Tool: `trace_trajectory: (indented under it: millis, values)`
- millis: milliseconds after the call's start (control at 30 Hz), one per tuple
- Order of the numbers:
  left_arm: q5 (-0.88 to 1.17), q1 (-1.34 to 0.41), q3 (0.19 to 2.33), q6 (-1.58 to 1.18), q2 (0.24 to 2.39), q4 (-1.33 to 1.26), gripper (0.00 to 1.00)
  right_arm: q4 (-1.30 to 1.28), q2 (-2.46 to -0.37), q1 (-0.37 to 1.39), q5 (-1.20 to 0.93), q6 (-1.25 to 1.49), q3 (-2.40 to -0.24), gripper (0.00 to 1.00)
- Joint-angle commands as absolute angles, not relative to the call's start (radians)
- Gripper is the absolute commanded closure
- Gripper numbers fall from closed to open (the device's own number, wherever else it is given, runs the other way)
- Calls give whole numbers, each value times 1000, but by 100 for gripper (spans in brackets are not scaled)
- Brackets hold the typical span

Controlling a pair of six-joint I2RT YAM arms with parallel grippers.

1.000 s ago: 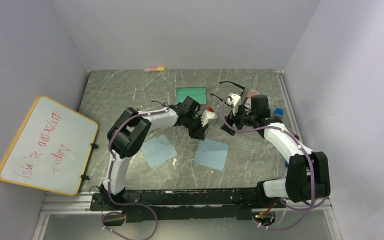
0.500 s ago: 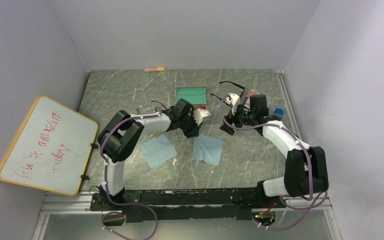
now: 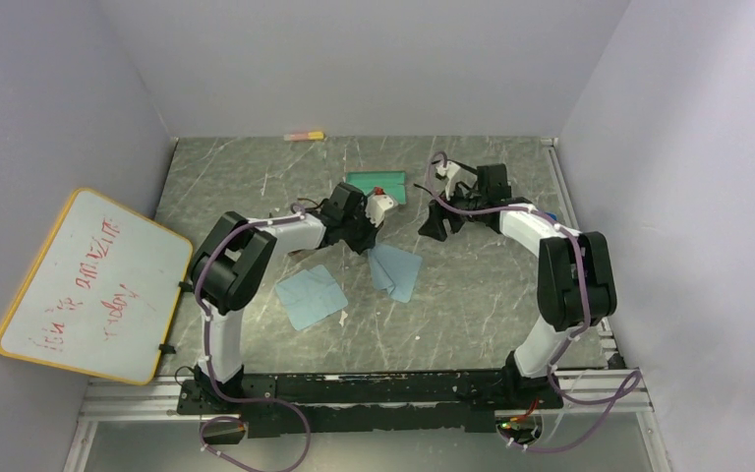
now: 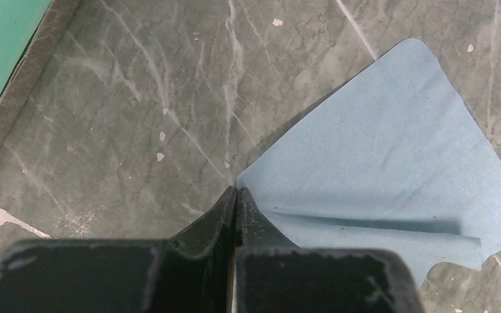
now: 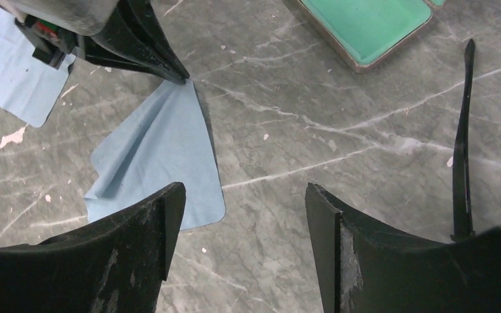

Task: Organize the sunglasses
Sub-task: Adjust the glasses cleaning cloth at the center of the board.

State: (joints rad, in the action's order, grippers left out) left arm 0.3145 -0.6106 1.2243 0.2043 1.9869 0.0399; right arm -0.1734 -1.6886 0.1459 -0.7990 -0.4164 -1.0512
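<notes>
One corner of a light-blue cloth (image 4: 385, 163) clamped in the left hand (image 4: 237, 193); right hand (image 5: 244, 192) apart nearby.

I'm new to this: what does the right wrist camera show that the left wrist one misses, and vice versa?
Only the right wrist view: the open right pincer, a second blue cloth and a black sunglasses arm. Only the left wrist view: nothing new, just a closer look at the grip. Both: the left pincer shut on a corner of the blue cloth, the green-lined case and the marbled table.
</notes>
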Motion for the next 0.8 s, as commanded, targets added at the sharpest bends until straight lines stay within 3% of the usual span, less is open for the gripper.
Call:
trace_trajectory:
  millis: [0,400,767]
  values:
    - [329,-604,1210,204,1993,44,95,-105,-1736,172,-822,-330,-1078,29]
    - [371,-603,1136,159,1971,-48,95,-285,-1900,212,-735,-374,-1127,33]
    - [365,-606,1106,136,1947,-77,95,-347,-1859,205,-756,-429,-1068,35]
